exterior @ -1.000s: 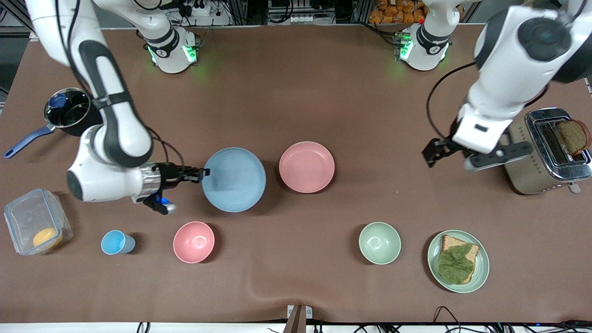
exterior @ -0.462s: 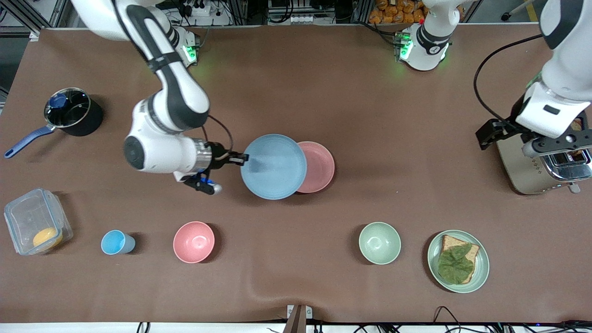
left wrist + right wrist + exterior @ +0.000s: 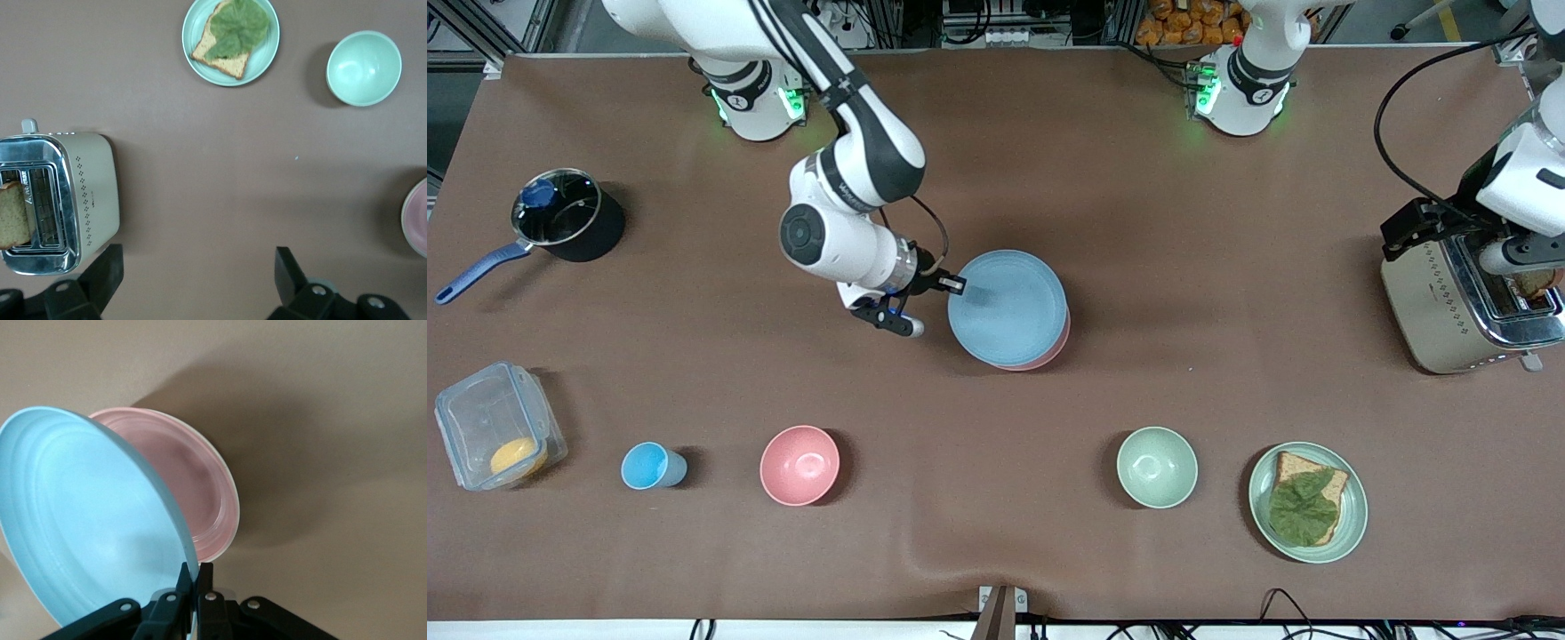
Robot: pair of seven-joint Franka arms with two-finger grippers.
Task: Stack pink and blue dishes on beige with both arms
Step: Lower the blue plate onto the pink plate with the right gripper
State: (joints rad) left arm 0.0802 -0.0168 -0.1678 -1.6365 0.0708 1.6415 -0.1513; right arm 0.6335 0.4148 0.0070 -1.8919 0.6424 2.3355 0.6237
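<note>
My right gripper is shut on the rim of the pale blue plate and holds it tilted just over the pale pink plate. From the front, only a sliver of the pink plate shows. In the right wrist view the fingers pinch the blue plate above the pink plate. The beige plate is hidden. My left gripper hangs open and empty over the table beside the toaster. Its wrist view shows the left gripper wide apart above bare table.
Nearest the front camera stand a lidded container, a blue cup, a pink bowl, a green bowl and a green plate with bread and a leaf. A pot sits toward the right arm's end.
My right arm has carried the blue plate toward the left arm's end until it covers the pink plate. My left arm has drawn back over the toaster.
</note>
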